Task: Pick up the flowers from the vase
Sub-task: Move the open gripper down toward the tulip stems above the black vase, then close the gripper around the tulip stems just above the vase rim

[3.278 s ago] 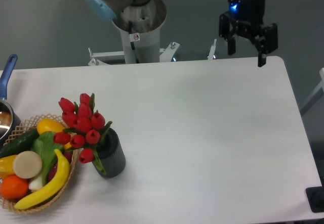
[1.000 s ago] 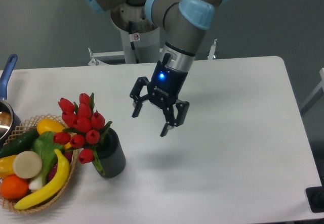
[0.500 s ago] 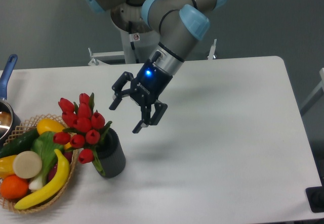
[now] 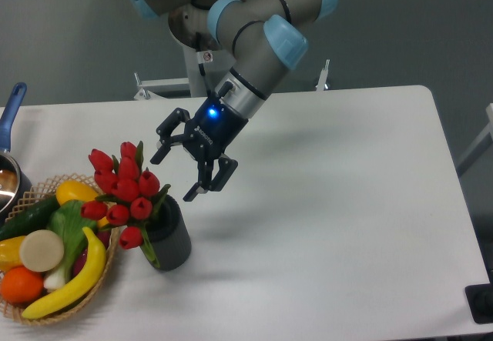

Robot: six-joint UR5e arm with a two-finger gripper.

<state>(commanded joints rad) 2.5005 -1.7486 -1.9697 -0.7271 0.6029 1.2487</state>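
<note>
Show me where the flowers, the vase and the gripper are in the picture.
flowers [image 4: 123,191], fixed camera view, on a red bud in the middle of the bunch.
vase [image 4: 174,241], fixed camera view, on its ribbed grey side.
gripper [image 4: 176,173], fixed camera view, midway between its open fingertips.

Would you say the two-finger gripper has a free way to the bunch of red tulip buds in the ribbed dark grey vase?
Probably yes. The gripper hangs open just right of the red tulips, with nothing between them; the wicker fruit basket lies on their far side.
</note>
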